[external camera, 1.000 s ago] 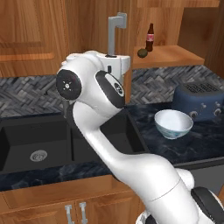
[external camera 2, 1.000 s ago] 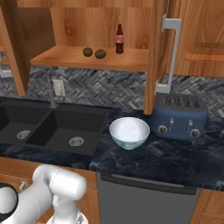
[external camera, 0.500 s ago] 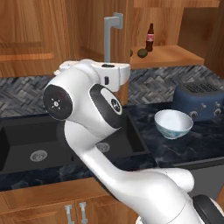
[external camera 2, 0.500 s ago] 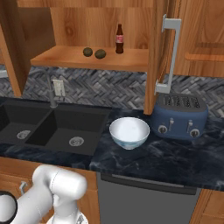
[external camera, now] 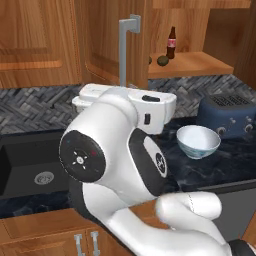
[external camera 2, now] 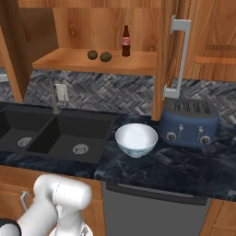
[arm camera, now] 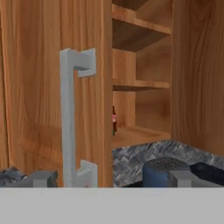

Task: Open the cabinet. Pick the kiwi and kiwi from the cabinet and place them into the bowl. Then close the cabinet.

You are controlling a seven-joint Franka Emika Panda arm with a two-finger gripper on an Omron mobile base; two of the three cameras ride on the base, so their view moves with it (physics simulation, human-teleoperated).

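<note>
Nearest in the hand view, the gripper [arm camera: 112, 178] is seen with its grey fingertips [arm camera: 43, 178] spread wide at the bottom of the frame, nothing held between them. Just beyond, at centre left, the silver bar handle [arm camera: 69, 118] of the left cabinet door [arm camera: 39, 87] is faced, the door edge standing toward the camera.

In the right base view, the pale bowl [external camera 2: 136, 139] is shown empty at lower centre on the dark marble counter [external camera 2: 184, 168], with a blue toaster [external camera 2: 190, 121] just beside it to the right and a black sink [external camera 2: 50, 133] to its left. Farther back, at upper centre, both cabinet [external camera 2: 97, 61] doors are seen swung open, and the two kiwis [external camera 2: 100, 56] lie close together on the lower shelf, a cola bottle [external camera 2: 125, 41] standing near them to the right.

The opening step is judged complete; both fruits are yet to be picked and bowled, and the doors are left to be closed.

Room is judged tight around the projecting door edges, the right door [external camera 2: 166, 50] hanging above the toaster. The shelf front is unobstructed, though the bottle stands near enough to be knocked. The space above the bowl is open.
</note>
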